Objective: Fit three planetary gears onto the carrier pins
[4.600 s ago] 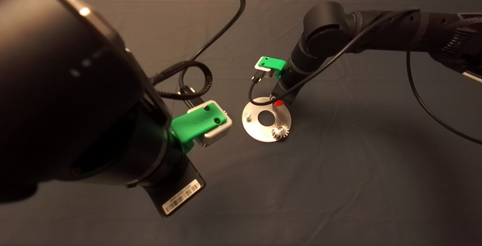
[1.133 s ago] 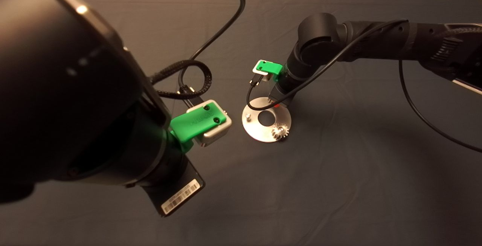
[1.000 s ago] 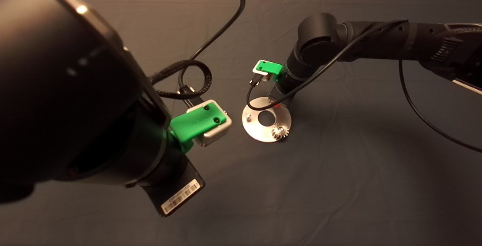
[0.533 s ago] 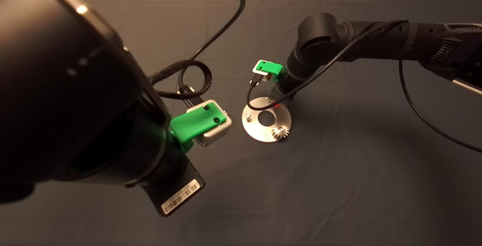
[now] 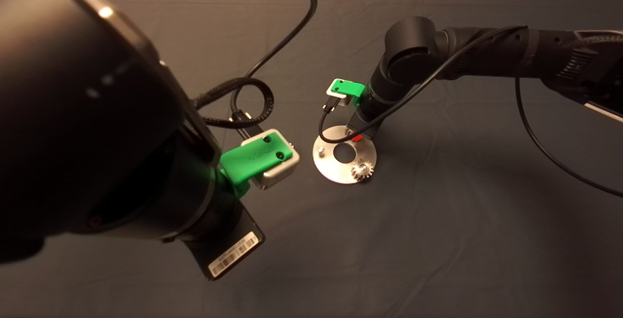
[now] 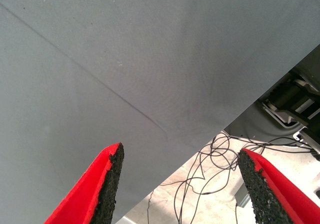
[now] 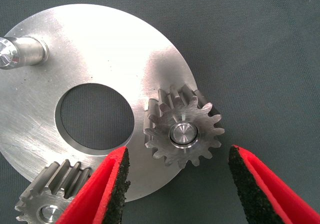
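Observation:
The shiny round disc (image 5: 331,164) lies mid-mat; it also shows in the right wrist view (image 7: 100,49). One planetary gear (image 5: 362,168) sits on the near-right carrier pin. A bare pin (image 5: 320,150) stands at the disc's left and shows in the right wrist view (image 7: 20,52). My right gripper (image 5: 357,136) is over the disc's far edge. In the right wrist view my right gripper (image 7: 178,151) is open, with its fingers either side of a gear (image 7: 182,131) seated on its pin, clear of it. A second gear (image 7: 47,206) shows there. The third gear is out of view.
My left arm (image 5: 97,113) fills the left of the head view and hides its own gripper there. In the left wrist view my left gripper (image 6: 180,149) is open and empty above the mat's edge, with cables (image 6: 210,159) on the floor beyond. A black cable (image 5: 272,50) loops over the mat.
Since the earliest frame my right arm has lowered slightly at the disc's far edge. Over the last second my right gripper has been opening.

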### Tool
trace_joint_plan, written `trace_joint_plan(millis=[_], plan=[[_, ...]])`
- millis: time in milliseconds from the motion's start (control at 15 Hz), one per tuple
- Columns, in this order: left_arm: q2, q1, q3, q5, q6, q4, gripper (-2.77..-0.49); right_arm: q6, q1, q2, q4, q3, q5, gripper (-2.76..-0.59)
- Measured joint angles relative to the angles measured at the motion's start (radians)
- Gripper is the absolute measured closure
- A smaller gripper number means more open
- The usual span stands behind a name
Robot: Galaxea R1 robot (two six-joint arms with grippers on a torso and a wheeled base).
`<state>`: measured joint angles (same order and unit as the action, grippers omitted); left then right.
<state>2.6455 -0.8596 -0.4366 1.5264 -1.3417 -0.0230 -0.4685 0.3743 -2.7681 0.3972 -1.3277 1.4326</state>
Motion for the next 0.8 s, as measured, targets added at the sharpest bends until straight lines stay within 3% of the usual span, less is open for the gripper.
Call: trace_joint_plan(millis=[200, 267, 600, 733, 800], plan=[[0.0, 0.0, 0.0, 0.0, 0.0, 0.0, -1.62, 0.0, 0.0, 0.0, 0.0, 0.0, 0.0, -1.45], [0.0, 0.0, 0.0, 0.0, 0.0, 0.0, -1.62, 0.0, 0.0, 0.0, 0.0, 0.0, 0.002, -1.56], [0.0, 0.0, 0.0, 0.0, 0.0, 0.0, -1.62, 0.001, 0.005, 0.001, -0.007, 0.009, 0.089, -1.74], [0.0, 0.0, 0.0, 0.0, 0.0, 0.0, -1.62, 0.001, 0.009, 0.003, -0.04, 0.044, 0.093, -1.76], [0.0, 0.0, 0.0, 0.0, 0.0, 0.0, -1.62, 0.002, 0.011, 0.003, -0.071, 0.056, 0.093, -1.76]])
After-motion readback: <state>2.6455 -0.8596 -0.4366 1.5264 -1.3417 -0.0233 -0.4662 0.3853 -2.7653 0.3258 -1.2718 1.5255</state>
